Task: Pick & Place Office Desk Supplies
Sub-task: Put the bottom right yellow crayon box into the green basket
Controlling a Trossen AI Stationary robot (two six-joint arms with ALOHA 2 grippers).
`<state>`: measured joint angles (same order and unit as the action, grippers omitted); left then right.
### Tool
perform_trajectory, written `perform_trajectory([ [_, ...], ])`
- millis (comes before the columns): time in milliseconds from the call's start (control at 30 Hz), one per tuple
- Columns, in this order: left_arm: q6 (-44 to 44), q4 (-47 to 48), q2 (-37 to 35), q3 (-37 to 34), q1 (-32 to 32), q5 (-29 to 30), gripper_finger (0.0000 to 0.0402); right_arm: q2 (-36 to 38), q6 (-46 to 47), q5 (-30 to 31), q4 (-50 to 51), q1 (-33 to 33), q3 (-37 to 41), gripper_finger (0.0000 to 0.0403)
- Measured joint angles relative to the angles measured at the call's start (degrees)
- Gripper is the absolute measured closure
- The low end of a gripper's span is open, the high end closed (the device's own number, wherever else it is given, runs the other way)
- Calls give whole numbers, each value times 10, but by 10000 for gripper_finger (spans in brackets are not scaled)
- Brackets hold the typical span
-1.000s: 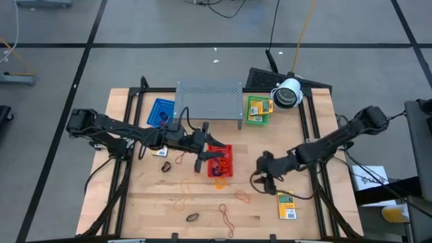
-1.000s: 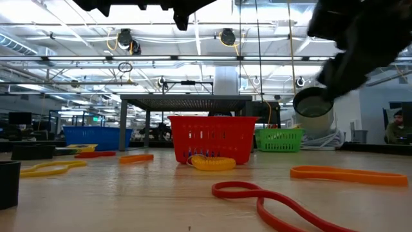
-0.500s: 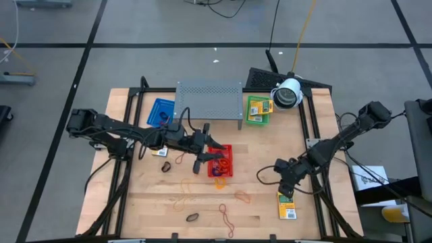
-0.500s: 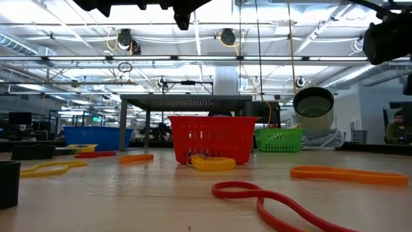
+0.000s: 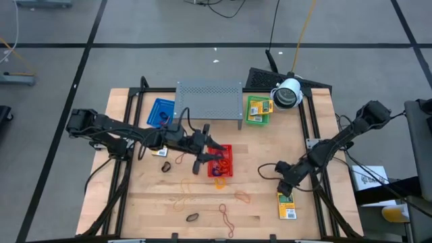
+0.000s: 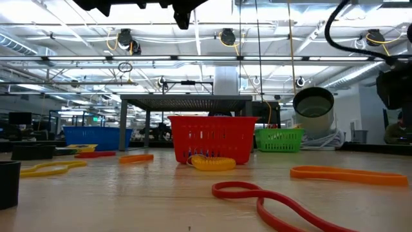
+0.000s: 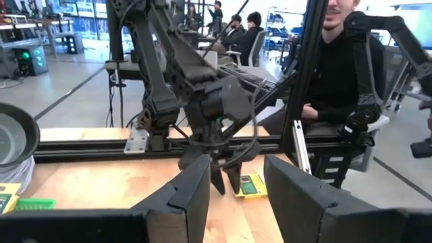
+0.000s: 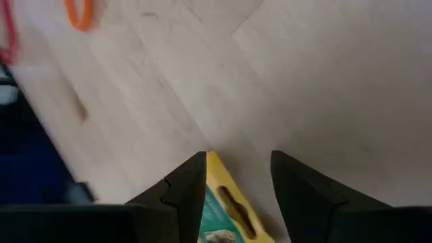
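Right gripper hangs with fingers parted and empty — the flat yellow-and-green rectangular packet lies on the table just below, one corner between them, lined up to be pinched. Left gripper, parted too, waits over the red mesh basket.

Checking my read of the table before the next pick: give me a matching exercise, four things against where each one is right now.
Things:
1. right tool
2. left tool
3. red basket
4. green basket

Places:
A. beside the grey rack, next to the white container
B. middle of the table, a yellow band in front of it
C. open, just above the yellow-and-green packet near the table's right front
D. open, over the red basket's left edge

Pairs: 1-C, 2-D, 3-B, 4-A
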<state>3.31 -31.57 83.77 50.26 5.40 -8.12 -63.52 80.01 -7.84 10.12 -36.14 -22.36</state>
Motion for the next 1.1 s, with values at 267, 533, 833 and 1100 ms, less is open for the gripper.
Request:
perform_trajectory([
  [267,-1,0,0,0,-2,0,252,0,46,-12,-114,-11,54,248],
  [533,2,7,0,0,5,0,252,-1,78,-28,-118,-29,58,248],
  [833,2,7,0,0,8,0,252,-1,95,-44,-112,-51,59,261],
  [1100,2,7,0,0,8,0,252,-2,106,-53,-109,-64,59,364],
])
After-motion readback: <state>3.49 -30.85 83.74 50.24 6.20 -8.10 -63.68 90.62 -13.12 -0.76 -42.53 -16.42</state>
